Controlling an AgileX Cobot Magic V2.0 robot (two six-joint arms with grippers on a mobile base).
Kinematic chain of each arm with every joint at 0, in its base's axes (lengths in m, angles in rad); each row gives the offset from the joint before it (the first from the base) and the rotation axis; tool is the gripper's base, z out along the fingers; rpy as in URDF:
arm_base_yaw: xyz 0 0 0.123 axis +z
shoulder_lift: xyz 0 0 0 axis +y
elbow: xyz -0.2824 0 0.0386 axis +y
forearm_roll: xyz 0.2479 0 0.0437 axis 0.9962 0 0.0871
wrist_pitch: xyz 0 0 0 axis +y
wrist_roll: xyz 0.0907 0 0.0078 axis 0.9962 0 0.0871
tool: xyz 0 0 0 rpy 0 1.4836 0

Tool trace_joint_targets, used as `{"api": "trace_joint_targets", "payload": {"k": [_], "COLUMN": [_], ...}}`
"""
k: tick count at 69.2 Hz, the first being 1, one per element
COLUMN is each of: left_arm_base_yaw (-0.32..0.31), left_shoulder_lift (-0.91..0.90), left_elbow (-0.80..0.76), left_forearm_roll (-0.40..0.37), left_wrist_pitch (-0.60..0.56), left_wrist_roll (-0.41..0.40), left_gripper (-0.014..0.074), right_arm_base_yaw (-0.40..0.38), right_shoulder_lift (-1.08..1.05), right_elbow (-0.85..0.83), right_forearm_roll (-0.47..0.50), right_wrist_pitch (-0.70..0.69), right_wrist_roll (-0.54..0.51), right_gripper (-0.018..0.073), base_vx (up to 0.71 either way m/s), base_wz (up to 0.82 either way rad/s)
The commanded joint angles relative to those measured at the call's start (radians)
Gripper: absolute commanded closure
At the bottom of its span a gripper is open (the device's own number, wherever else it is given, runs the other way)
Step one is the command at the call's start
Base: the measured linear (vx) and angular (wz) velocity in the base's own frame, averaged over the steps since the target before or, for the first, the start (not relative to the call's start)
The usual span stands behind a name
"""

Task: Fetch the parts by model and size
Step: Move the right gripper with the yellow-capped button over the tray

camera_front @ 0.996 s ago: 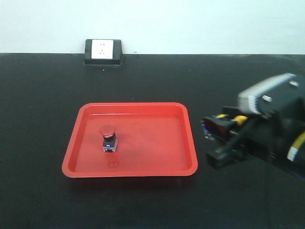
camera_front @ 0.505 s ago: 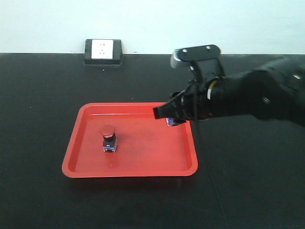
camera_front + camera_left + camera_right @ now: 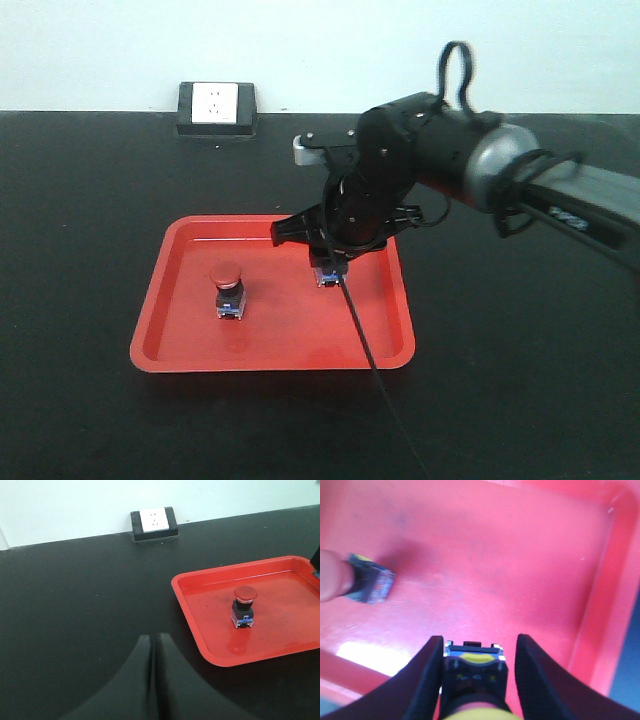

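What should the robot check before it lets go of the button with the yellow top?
1. The right gripper is shut on the yellow-capped switch: ok.
2. The switch is over the red tray, inside its rim: ok.
3. The switch's base touches the tray floor: cannot tell, since the gripper hides the underside.
4. The spot is apart from the red-capped switch, which stands upright further left: ok.
5. The left gripper is out of the way, shut and hanging over the black table outside the tray: ok.
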Motion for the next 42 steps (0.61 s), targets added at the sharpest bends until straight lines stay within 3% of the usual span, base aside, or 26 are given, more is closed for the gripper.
{"api": "trace_joint_targets", "payload": {"k": [1, 42], "left_arm_base_yaw": [-0.002, -0.002], "left_shoulder_lift": [0.012, 0.013], "left_elbow": [-0.024, -0.024], "left_forearm_roll": [0.014, 0.014], "left_wrist_pitch": [-0.06, -0.054], "left_wrist_roll": [-0.002, -0.002], "left_gripper": [0.0603, 0.0603], "right_arm_base_yaw": [0.0, -0.001], "right_shoulder_lift": [0.003, 0.165], "right_elbow": [-0.09, -0.152], "right_forearm_roll": [-0.006, -0.043], "right_wrist_pitch": [0.011, 0.05], "right_wrist_roll": [0.003, 0.003], "right_gripper": [0.0564, 0.056], "base_vx": [0.0, 0.0], "base_wz": [0.0, 0.0]}}
